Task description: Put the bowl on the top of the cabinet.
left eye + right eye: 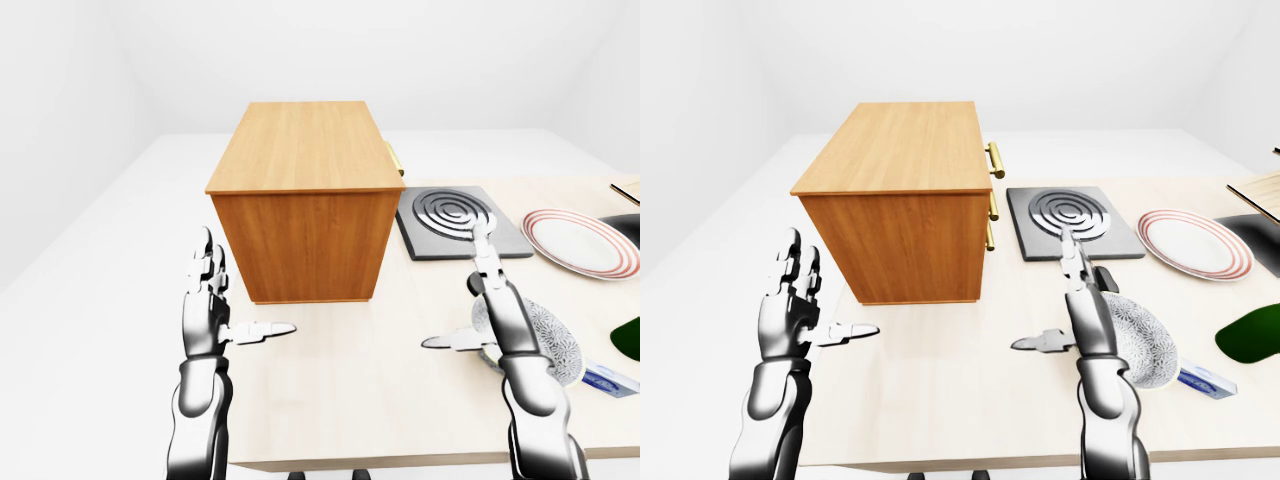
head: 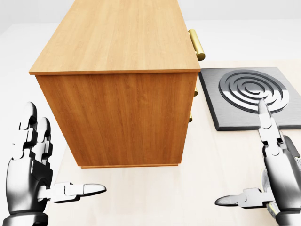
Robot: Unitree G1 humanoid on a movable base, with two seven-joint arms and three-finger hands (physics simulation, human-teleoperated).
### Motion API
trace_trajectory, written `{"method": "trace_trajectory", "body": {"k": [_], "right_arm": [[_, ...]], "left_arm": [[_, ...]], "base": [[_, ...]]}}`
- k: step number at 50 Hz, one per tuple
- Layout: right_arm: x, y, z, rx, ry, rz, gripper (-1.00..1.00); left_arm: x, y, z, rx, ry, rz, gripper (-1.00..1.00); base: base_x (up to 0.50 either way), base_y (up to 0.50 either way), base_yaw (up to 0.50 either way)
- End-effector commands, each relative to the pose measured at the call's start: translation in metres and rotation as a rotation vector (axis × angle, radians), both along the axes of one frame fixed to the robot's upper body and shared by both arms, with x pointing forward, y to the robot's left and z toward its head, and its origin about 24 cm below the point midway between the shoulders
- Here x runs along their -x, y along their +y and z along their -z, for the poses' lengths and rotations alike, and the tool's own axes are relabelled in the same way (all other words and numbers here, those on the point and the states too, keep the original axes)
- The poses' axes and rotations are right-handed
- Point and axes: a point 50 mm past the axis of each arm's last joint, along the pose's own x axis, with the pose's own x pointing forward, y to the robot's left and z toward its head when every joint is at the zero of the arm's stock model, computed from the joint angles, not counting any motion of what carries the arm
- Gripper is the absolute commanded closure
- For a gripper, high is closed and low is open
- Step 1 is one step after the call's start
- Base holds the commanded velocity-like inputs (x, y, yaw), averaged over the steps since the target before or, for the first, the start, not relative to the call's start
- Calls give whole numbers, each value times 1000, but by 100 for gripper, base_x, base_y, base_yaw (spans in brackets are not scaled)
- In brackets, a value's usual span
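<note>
The wooden cabinet [image 1: 305,200] stands on the pale table [image 1: 380,400], with brass handles on its right side and a bare top. A grey-white patterned bowl [image 1: 1145,345] rests on the table to the right of the cabinet. My right hand [image 1: 455,290] is open, fingers pointing up and thumb out to the left. It stands just left of the bowl and covers the bowl's left rim in the eye views. My left hand [image 1: 245,290] is open too, empty, to the lower left of the cabinet.
A dark burner plate [image 1: 460,215] with silver rings lies right of the cabinet. Further right are a red-striped plate [image 1: 580,240], a dark green object [image 1: 1252,335] and a small blue-white packet [image 1: 605,380]. The table's near edge runs along the bottom of the eye views.
</note>
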Motion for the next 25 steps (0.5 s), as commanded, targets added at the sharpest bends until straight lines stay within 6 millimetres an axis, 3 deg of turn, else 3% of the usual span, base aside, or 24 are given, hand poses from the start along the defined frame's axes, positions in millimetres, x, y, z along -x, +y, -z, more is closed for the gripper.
{"method": "trace_trajectory", "body": {"k": [1,25], "right_arm": [[16,-28,19,119,155,98,-100],[44,-45,29,194,317,155,-100]], "left_arm": [[-2,1,1,4,4,-17,-100],[0,-1,3,-3,15,-3,-100]], "base": [[0,0,0],[0,0,0]]}}
